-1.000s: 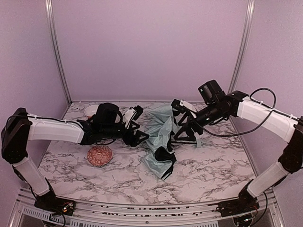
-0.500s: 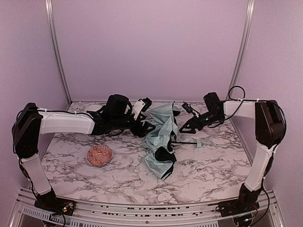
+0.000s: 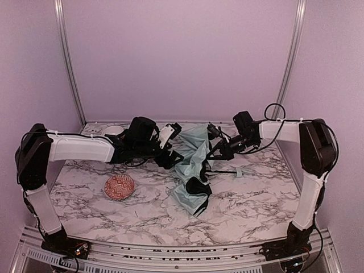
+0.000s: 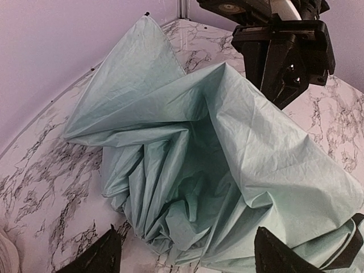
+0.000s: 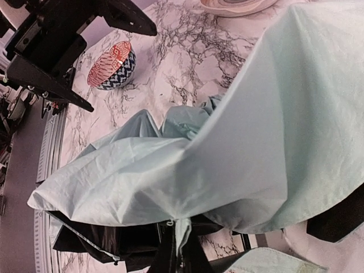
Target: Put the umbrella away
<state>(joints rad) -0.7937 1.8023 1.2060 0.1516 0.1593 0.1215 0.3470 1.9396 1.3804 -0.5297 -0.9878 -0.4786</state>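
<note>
The umbrella (image 3: 192, 165) lies half collapsed in the middle of the table, pale mint fabric crumpled, black lining showing at its near end. Its thin shaft (image 3: 223, 170) and small mint handle (image 3: 239, 171) point right. My left gripper (image 3: 175, 149) stands open at the canopy's left edge; in the left wrist view its fingertips (image 4: 105, 256) flank the bunched fabric (image 4: 199, 170) without touching it. My right gripper (image 3: 211, 154) is at the canopy's right side, shut on a fold of the umbrella's fabric (image 5: 183, 230).
A red patterned bowl (image 3: 119, 186) sits at the front left, also seen in the right wrist view (image 5: 112, 66). A white bowl (image 3: 111, 132) stands at the back left behind the left arm. Purple walls close in the table at back and sides.
My right gripper moved left onto the canopy's edge and went from open to shut on the fabric. The left gripper shifted back and right, staying open.
</note>
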